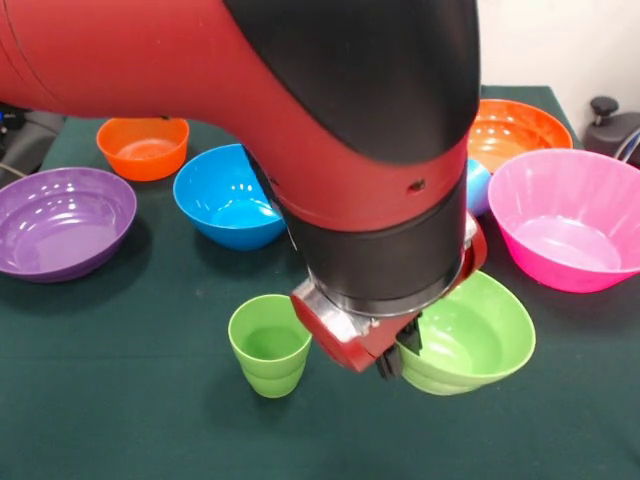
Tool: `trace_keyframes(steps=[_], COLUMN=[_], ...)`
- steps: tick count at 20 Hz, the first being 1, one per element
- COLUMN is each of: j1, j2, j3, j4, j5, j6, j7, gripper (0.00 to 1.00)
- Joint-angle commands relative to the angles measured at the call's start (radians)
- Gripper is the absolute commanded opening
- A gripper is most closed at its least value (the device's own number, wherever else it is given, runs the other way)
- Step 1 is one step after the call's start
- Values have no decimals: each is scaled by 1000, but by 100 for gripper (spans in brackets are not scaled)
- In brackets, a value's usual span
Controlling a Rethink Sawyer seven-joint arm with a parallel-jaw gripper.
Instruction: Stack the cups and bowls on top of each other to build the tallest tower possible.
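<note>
Green tablecloth [120, 400] — pale wall [560, 45], bowls [65, 220]

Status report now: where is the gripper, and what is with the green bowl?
Gripper low at green bowl's near rim, fingers' state unclear. Bowl tilted, not stacked. Green cup upright, close beside, apart.

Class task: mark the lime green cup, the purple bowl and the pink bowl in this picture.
lime green cup [268, 350]: front view, inner wall below the rim.
purple bowl [60, 222]: front view, inside floor.
pink bowl [575, 225]: front view, inside floor.
</note>
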Motion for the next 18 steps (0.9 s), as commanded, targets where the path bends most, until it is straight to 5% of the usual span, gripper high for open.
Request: trace_keyframes(steps=[1, 8, 14, 18], j1=[-36, -44, -48, -42], j2=[25, 21, -4, -16], j3=[190, 228, 185, 223], j4=[-95, -81, -48, -66], j5=[-254, -304, -258, -314], j6=[140, 181, 200, 215], j7=[-375, -313, -259, -283], gripper=[0, 0, 0, 0])
